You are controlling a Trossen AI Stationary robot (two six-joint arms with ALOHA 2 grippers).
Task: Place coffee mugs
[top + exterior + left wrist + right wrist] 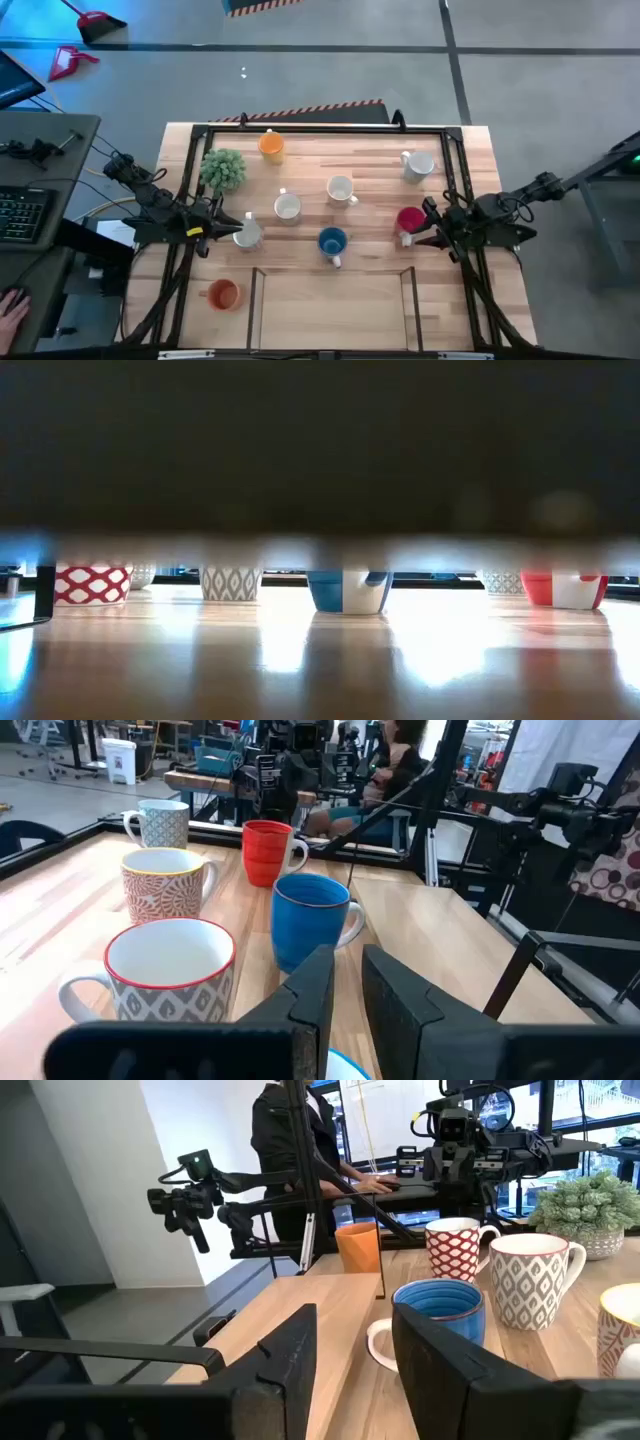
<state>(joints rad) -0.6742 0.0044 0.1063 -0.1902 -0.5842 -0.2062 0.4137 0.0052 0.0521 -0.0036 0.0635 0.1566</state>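
Observation:
Several coffee mugs stand upright on the wooden table (370, 300). A white mug with a red pattern (249, 237) (92, 585) (455, 1248) stands at the left. My left gripper (236, 230) (347, 970) is over its left side, shut with a narrow gap. A red mug (410, 220) (562, 588) (268, 850) stands at the right. My right gripper (425, 236) (355, 1330) is open beside its near right side, with nothing between the fingers. The red mug is out of the right wrist view. My left gripper is above the red-patterned mug's left rim (345, 1065), a white arc low in the narrow gap between the fingers. It comes nearly level from the table's left. The fingers hide the rest of the mug. The mug stands upright, base on the table.
A blue mug (332, 241) (310, 920) stands between the grippers, with patterned mugs (287, 207) (340, 190) farther back. A white mug (418, 165), orange mugs (270, 146) (222, 293) and a potted plant (222, 168) stand nearer the edges. A black frame (330, 128) rims the table. A person (400, 760) sits beyond.

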